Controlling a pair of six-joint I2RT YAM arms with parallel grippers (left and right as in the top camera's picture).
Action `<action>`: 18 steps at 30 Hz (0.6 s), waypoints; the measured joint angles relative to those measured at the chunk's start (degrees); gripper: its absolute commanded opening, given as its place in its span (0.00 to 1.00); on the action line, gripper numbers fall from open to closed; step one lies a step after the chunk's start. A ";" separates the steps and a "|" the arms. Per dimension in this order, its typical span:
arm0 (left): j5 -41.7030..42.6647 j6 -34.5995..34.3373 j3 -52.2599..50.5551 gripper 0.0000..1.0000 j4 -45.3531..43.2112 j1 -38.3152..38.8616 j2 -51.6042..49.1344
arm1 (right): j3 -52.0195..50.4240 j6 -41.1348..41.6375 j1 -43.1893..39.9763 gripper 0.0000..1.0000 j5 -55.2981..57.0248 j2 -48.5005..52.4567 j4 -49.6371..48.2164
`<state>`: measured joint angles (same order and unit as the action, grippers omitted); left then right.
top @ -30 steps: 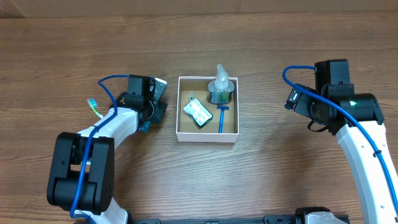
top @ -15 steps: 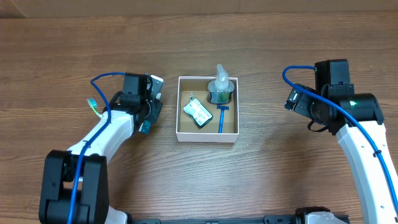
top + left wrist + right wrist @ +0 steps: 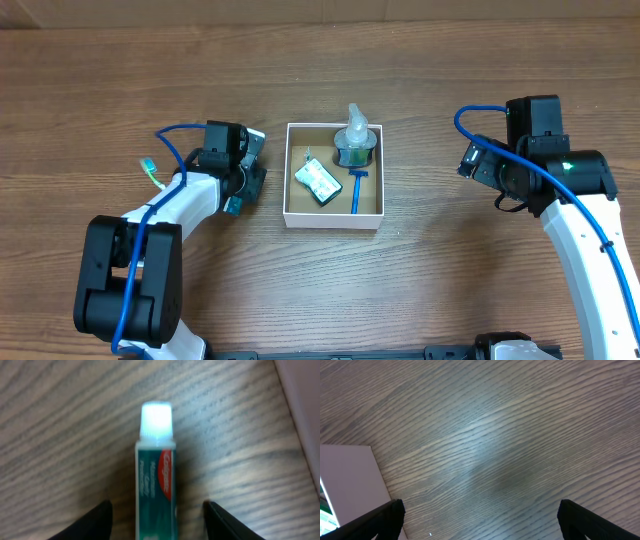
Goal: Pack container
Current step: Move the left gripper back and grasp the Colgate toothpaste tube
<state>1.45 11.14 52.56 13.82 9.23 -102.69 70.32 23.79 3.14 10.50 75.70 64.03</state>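
Observation:
The container (image 3: 334,217) is a shallow square box with white walls and a brown inside, at the table's middle. In it are a clear bottle (image 3: 355,138), a green packet (image 3: 319,183) and a blue razor (image 3: 355,190). My left gripper (image 3: 244,180) is just left of the box, low over the table. In the left wrist view a green and red toothpaste tube (image 3: 156,475) with a white cap lies between its open fingers (image 3: 157,510), with gaps on both sides. My right gripper (image 3: 478,160) is open and empty, right of the box, and shows in the right wrist view (image 3: 480,510).
A small green and yellow item (image 3: 151,172) lies at the left, beside the left arm's blue cable. The box wall shows at the right edge of the left wrist view (image 3: 306,415), and its corner at the left of the right wrist view (image 3: 347,475).
My left arm swung slightly outward and came back. Its gripper stays beside the box over the tube. The right arm has not moved.

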 measured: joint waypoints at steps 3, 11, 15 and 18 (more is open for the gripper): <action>0.55 -0.22 0.00 0.33 -0.55 0.04 -0.20 | 0.00 0.02 0.00 1.00 0.02 0.00 0.00; 0.70 -0.22 0.24 0.12 0.44 0.04 -0.20 | 0.00 0.04 0.00 1.00 0.00 0.00 0.00; 0.46 -0.22 0.42 0.10 1.99 0.04 0.57 | 0.00 0.00 0.00 1.00 0.00 0.00 0.00; 0.00 -0.33 0.42 0.12 5.40 0.04 2.10 | 0.00 0.00 0.00 1.00 0.02 0.00 0.00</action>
<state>1.45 10.81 52.97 19.22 9.28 -100.60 70.32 23.79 3.14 10.52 75.70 64.03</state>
